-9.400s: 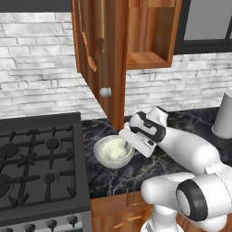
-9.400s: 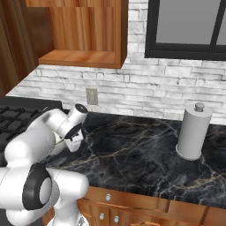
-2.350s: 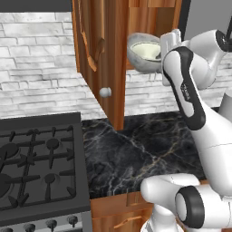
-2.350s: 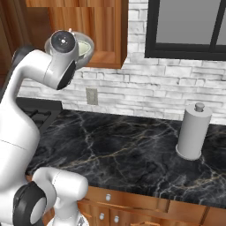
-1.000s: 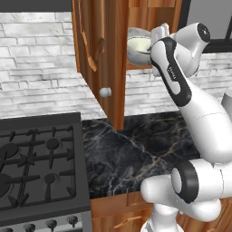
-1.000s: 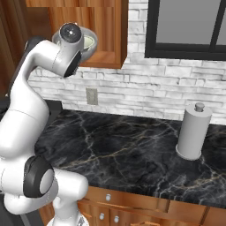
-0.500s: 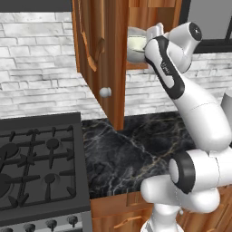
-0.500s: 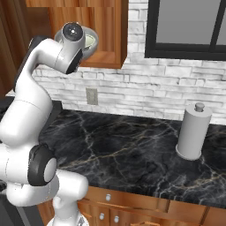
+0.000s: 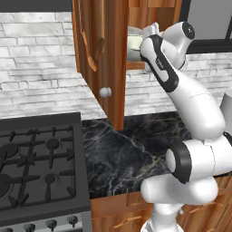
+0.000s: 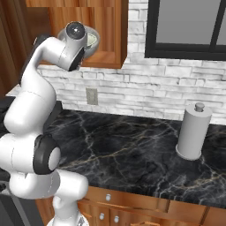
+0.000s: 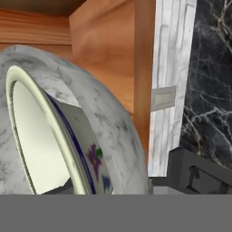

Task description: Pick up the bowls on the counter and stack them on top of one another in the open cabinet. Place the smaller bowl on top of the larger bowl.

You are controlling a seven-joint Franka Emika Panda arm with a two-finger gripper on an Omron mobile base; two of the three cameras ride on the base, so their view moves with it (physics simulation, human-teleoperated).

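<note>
Nesting, seemingly: cream smaller bowl (image 11: pixel 36 140) inside speckled larger bowl (image 11: pixel 108 122).

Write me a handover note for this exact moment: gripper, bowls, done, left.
Gripper: up at the open cabinet, shut on the rims of the nested bowls.
Bowls: small bowl sits inside the large bowl; the pair is held tilted at the shelf edge. Whether it touches the shelf I cannot tell.
Done: bowls stacked, lifted off the counter.
Left: set the stack on the shelf, release, pull the arm out.
</note>
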